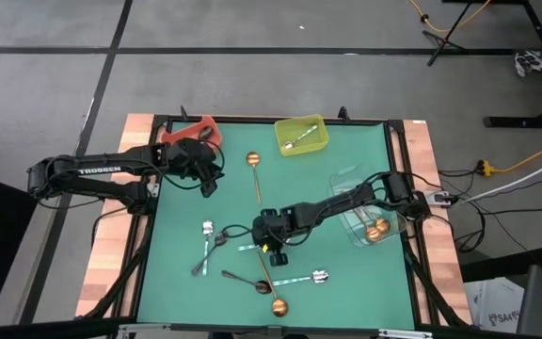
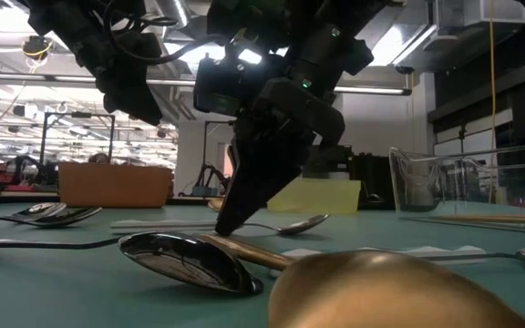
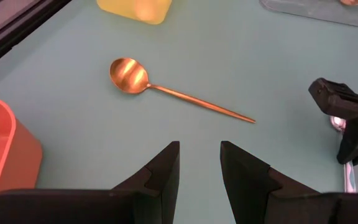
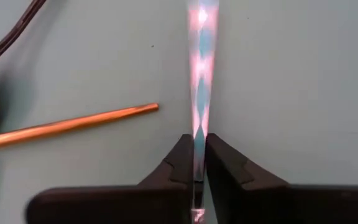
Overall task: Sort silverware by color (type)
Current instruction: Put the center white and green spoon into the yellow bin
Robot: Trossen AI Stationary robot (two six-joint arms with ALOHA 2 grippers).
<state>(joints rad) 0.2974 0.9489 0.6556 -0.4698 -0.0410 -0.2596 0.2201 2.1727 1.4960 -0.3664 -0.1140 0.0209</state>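
Observation:
Spoons lie scattered on the green mat [image 1: 346, 282]. My right gripper [image 4: 197, 140] is low over the mat's middle [image 1: 273, 250], shut on a shiny silver spoon's handle [image 4: 199, 74]. Beside it lie a copper handle [image 4: 73, 126] and a black spoon [image 4: 5, 43]. Nearer the front edge lie a black spoon [image 1: 243, 280], a copper spoon [image 1: 273, 297] and a silver one [image 1: 307, 278]. My left gripper [image 3: 199, 149] hangs open above the mat at far left [image 1: 210, 181], short of a copper spoon [image 3: 129, 74] that lies flat. My right gripper pinches the silver spoon's slim handle [image 4: 197, 127] between its two fingers. The fingers slant down from the table's right side, their tips at the mat [image 2: 226, 223]. The handle runs on ahead of the fingers and seems to lie on the mat.
A red bin [image 1: 196, 132] and a yellow-green bin [image 1: 301, 135] holding a silver spoon stand at the far edge. A clear bin [image 1: 370, 215] with copper spoons is at the right. More spoons [image 1: 210, 247] lie left of my right gripper.

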